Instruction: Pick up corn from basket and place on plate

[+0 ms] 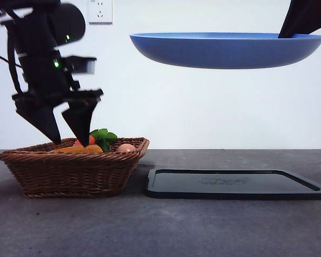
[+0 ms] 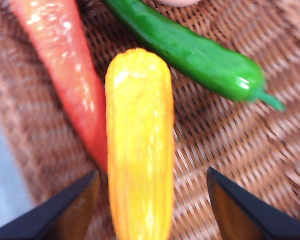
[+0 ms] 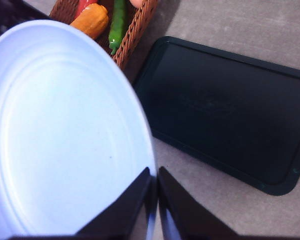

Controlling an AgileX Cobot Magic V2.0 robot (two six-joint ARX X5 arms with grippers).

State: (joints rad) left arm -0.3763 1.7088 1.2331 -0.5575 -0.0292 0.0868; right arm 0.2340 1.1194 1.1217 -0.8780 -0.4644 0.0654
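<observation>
The corn (image 2: 139, 145) lies in the wicker basket (image 2: 230, 135), an orange-yellow cob between a red-orange carrot (image 2: 64, 65) and a green pepper (image 2: 190, 50). My left gripper (image 2: 152, 200) is open, one jaw on each side of the cob, just above it. In the front view this gripper (image 1: 69, 136) dips into the basket (image 1: 69, 171), where a strip of corn (image 1: 77, 150) shows over the rim. My right gripper (image 3: 155, 192) is shut on the rim of the blue plate (image 3: 59, 130), held high in the air (image 1: 224, 49) above the tray.
A flat black tray (image 1: 235, 184) lies on the grey table right of the basket, seen also in the right wrist view (image 3: 230, 105). An egg (image 1: 126, 148) and green leaves (image 1: 103, 136) sit in the basket. A white wall stands behind.
</observation>
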